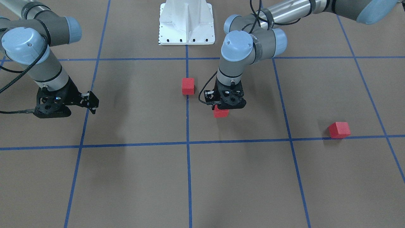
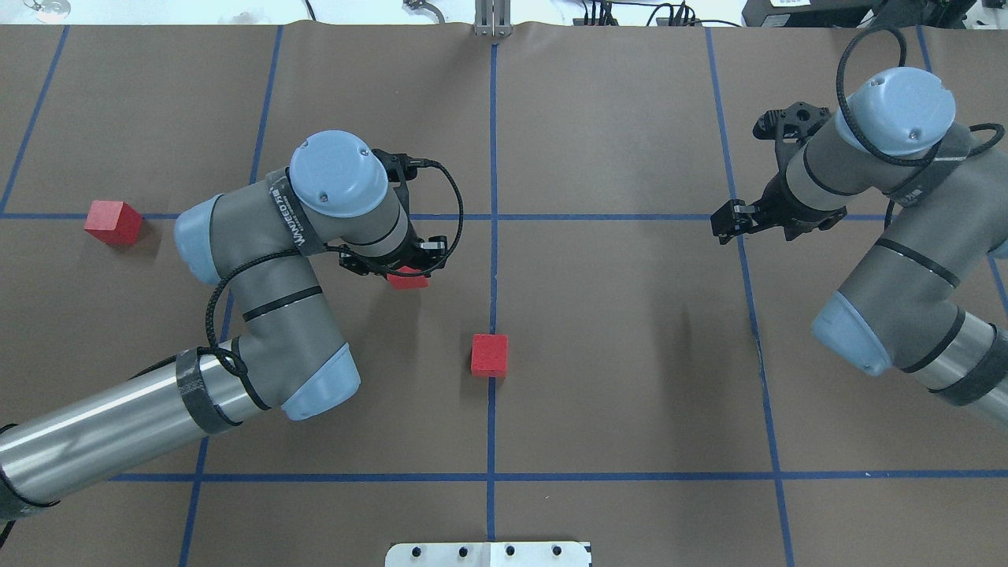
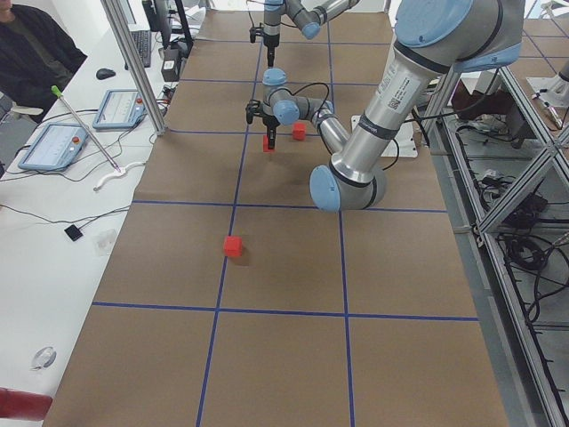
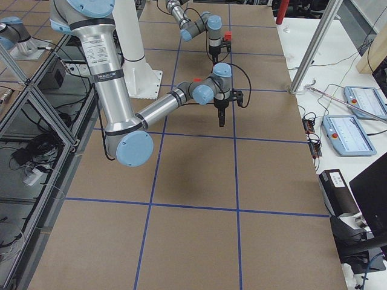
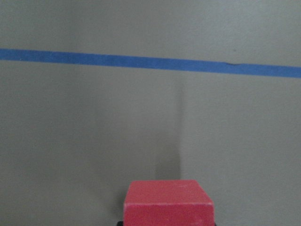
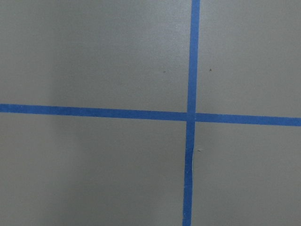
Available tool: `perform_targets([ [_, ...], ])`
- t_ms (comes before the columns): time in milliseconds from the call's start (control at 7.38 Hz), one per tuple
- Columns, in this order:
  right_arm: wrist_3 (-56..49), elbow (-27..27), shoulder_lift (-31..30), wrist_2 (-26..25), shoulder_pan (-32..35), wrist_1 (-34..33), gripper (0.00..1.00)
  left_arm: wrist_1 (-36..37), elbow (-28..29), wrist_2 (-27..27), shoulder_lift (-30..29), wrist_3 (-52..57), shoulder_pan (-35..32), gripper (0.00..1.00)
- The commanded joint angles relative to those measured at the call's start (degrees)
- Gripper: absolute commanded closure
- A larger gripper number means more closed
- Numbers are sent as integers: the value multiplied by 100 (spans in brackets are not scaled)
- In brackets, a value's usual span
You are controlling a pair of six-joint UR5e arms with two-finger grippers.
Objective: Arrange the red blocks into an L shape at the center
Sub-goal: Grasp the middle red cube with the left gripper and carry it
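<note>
Brown paper tabletop (image 2: 630,354) gridded with blue tape. Nearest the robot, one red block (image 2: 489,355) sits on the central line (image 2: 493,118), likely the L's anchor. Just beyond it, the left gripper (image 2: 405,272) clamps a second block (image 2: 408,279) near that line. Far left, a third block (image 2: 113,222) waits. Right gripper (image 2: 728,221) hangs aside; jaws wide open.

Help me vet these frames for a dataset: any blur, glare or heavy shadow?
Overhead exterior: sharp, evenly lit, only faint soft shadows on the brown surface. Left wrist-mounted: the red block is cut off at the bottom edge, a thin faint shadow above it. Right wrist-mounted: the tape cross is crisp, the left side slightly dimmer. No glare in these three.
</note>
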Motion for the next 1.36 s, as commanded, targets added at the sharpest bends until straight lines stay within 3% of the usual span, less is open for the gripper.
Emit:
perform_targets([
  [0, -3, -1, -45, 0, 36, 5, 0, 7, 606, -1, -741, -36, 42, 100],
  [271, -3, -1, -45, 0, 45, 5, 0, -2, 900, 8, -1000, -19, 287, 100],
  [1220, -3, -1, -62, 0, 45, 5, 0, 42, 838, 26, -974, -159, 613, 100],
])
